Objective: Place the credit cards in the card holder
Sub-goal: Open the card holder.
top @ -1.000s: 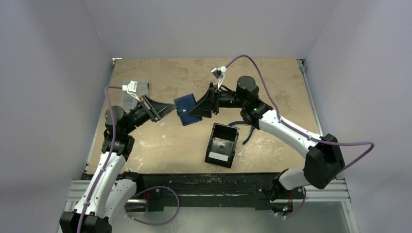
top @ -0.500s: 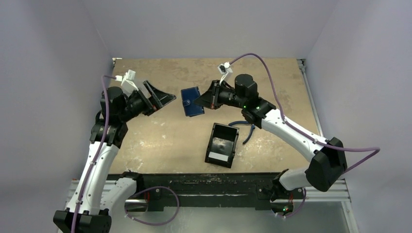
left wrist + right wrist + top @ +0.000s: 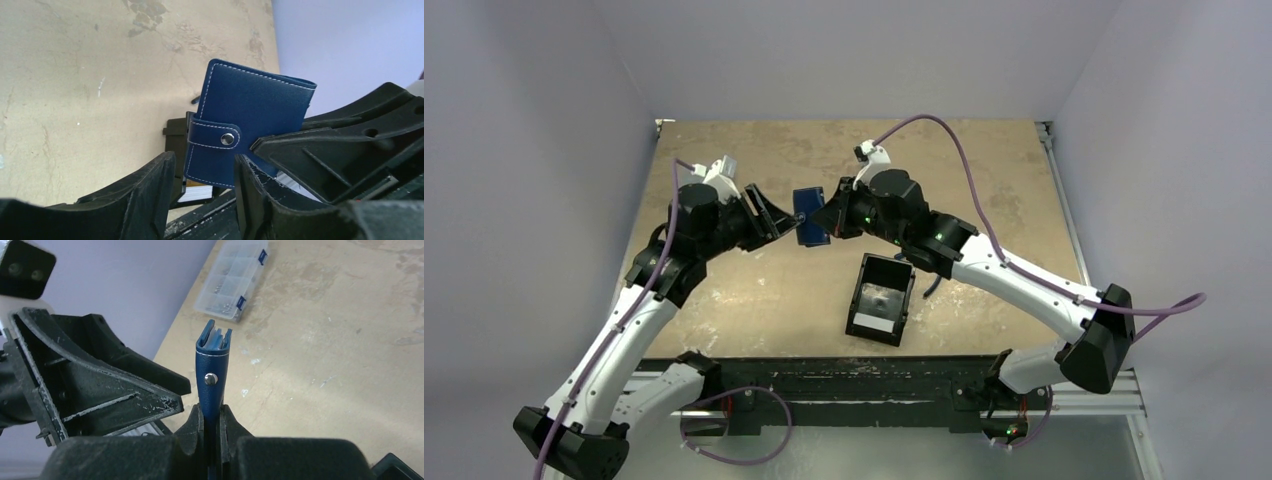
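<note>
Left arm [image 3: 639, 320] has swung in to the holder [image 3: 808, 220]; right jaws clamp it from three o'clock; left jaws gape at nine.

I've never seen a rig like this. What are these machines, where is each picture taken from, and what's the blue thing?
These are two robot arms bolted at the near edge of a tan table. The wide picture comes from a camera above and behind them; the other two come from a camera on each wrist, showing its own fingers. The right gripper is shut on a blue snap-button card holder, holding it off the table. The left gripper is open, its fingers either side of the holder's lower edge. On the table lie a black tray with a white label and a clear compartment box.
</note>
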Tool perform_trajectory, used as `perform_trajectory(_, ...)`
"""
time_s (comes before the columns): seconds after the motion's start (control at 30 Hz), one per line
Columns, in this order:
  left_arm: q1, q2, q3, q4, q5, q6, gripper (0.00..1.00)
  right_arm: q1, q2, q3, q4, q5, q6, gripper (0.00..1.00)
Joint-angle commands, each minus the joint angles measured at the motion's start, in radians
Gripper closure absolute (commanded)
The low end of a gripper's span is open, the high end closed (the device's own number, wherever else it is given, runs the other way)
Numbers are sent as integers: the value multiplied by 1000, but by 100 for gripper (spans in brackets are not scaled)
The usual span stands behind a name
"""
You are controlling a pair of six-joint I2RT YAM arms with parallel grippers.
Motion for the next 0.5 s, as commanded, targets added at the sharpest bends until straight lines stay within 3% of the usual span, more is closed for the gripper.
perform_trajectory(0.0,-54,12,60,5,-142,35,52,21,-15,64,-12,122,-10,100)
perform_trajectory(0.47,-175,90,73,49,-241,37,46,57,1,82,15,75,-26,100)
